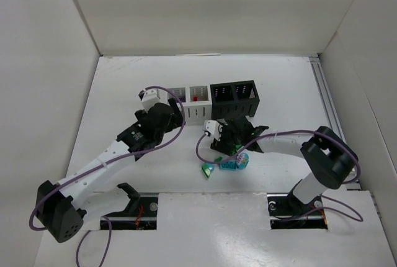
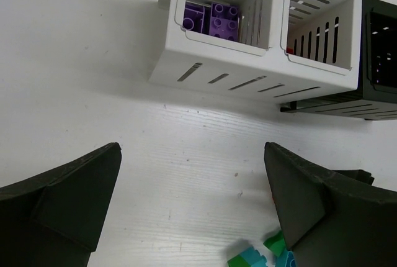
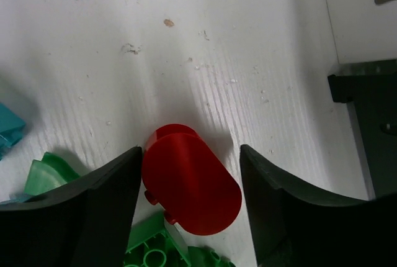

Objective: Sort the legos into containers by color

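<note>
right wrist view: one red lego [image 3: 189,186] lies on the table [image 3: 205,43] between the right gripper [image 3: 189,150] fingers. its long axis runs from the rounded far end back toward the camera, slanting slightly to the right. the left finger [image 3: 87,211] meets its side and the right finger [image 3: 298,205] stands at its other side. whether the piece is clamped cannot be told.

beside it:
- three green legos [image 3: 158,251], in part view
- two teal legos [image 3: 9,131], at the left edge

top external view: four containers [image 1: 214,100] stand joined in a row running left to right. two are white, on the left, and two are black, on the right. the loose pile [image 1: 227,162] lies in front of the row, near the right gripper. its count is not clear from here.

left wrist view: the left gripper [image 2: 192,149] has its fingers wide apart with nothing between them, over bare table in front of the white containers. two purple legos [image 2: 214,20] lie side by side, studs up, in the leftmost white container. a trace of red [image 2: 289,49] shows in the second.
</note>
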Controlling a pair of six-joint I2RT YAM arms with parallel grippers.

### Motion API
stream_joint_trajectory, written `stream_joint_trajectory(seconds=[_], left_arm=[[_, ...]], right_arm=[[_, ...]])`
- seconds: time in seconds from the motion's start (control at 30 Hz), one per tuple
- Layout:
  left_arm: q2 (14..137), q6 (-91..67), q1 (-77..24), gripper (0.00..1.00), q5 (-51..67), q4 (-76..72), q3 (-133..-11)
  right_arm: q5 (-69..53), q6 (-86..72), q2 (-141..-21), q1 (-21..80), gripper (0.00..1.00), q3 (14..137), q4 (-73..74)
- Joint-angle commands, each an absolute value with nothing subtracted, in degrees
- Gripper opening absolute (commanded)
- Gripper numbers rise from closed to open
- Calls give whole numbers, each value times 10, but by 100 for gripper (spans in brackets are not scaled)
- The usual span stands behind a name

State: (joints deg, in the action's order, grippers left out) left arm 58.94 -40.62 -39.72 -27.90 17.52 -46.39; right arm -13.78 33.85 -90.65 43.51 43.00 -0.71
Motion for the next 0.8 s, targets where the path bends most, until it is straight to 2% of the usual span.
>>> stream_joint_trajectory(seconds=[0.0, 0.03, 0.3, 0.6, 0.77], left_arm=[[575, -410, -396, 99, -293, 182, -461], [575, -410, -396, 99, -293, 182, -461], [564, -421, -396, 99, -298, 192, -461], [548, -432, -396, 99, -247, 192, -429], [542, -439, -396, 99, -206, 172, -400]], right_arm=[[-142, 335, -904, 420, 67, 417, -7], [-142, 335, -904, 420, 60, 417, -7], [-191, 348, -886, 415, 35, 430, -7], [-275, 393, -798, 415, 30, 496, -7], [-281, 409, -812, 415, 30, 594, -7]])
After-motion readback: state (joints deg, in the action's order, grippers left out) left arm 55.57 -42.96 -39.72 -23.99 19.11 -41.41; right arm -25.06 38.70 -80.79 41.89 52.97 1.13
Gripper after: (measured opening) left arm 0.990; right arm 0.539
